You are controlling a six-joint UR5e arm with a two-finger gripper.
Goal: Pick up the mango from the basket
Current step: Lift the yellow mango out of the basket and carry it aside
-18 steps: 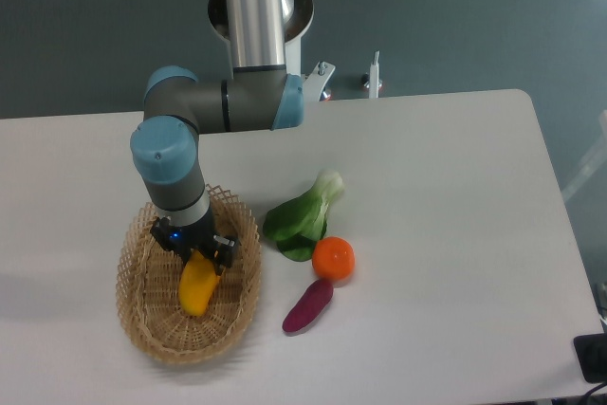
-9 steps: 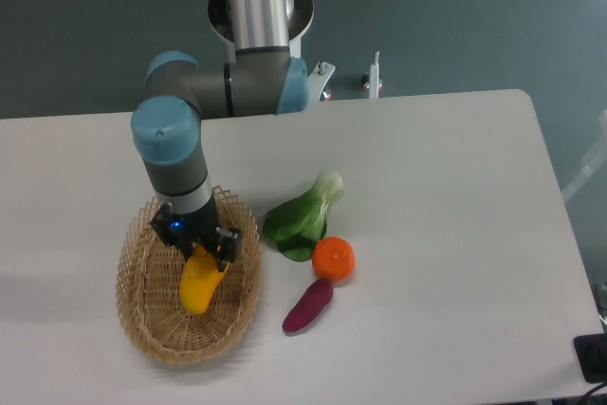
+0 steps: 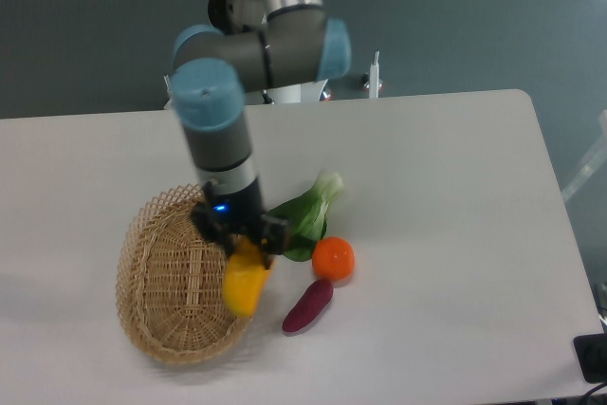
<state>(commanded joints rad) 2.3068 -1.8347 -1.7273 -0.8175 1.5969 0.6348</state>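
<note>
The yellow-orange mango (image 3: 244,282) hangs tilted from my gripper (image 3: 246,244), which is shut on its upper end. It is lifted above the right rim of the tan wicker basket (image 3: 171,282), over the basket's right edge. The basket's inside shows nothing else in it. My arm rises from the gripper toward the back of the table.
A green leafy vegetable (image 3: 305,215) lies just right of the gripper. A round orange fruit (image 3: 333,259) and a dark purple vegetable (image 3: 308,305) lie on the white table to the right of the basket.
The gripper has risen and swung right with the mango, carrying it from the basket's middle to above its right rim. The arm's elbow has shifted right too.
</note>
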